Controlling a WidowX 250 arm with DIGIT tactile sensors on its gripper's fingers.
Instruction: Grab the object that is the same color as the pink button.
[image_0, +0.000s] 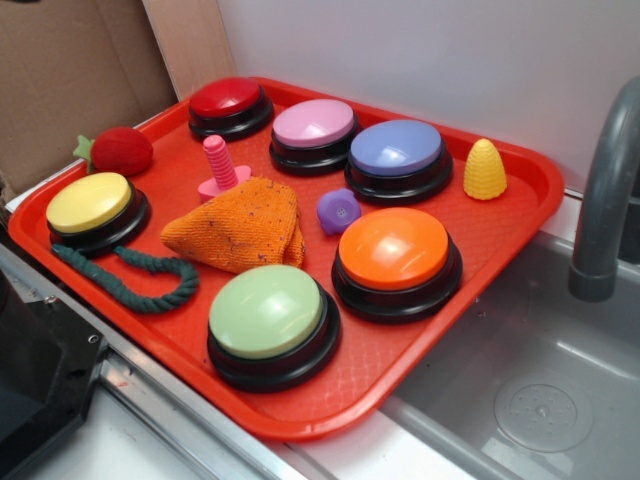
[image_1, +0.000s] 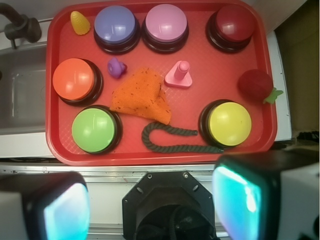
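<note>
The object, a hot-pink toy bolt (image_0: 218, 170) (image_1: 179, 75), stands upright on its flat base on the red tray (image_0: 330, 400) (image_1: 197, 102), just in front of the pink button (image_0: 313, 127) (image_1: 166, 25) at the tray's back row. In the wrist view my gripper (image_1: 155, 205) hovers high above the tray's near edge, open, with its pale pads (image_1: 65, 212) far apart and nothing between them. It is well away from the bolt. The exterior view does not show the gripper.
An orange cloth (image_0: 240, 225) lies right next to the bolt, with a green rope (image_0: 130, 275) in front. A purple toy (image_0: 338, 210), red strawberry (image_0: 120, 150), yellow corn (image_0: 485, 170) and several other domed buttons share the tray. A sink (image_0: 540, 390) and faucet (image_0: 605, 200) are on the right.
</note>
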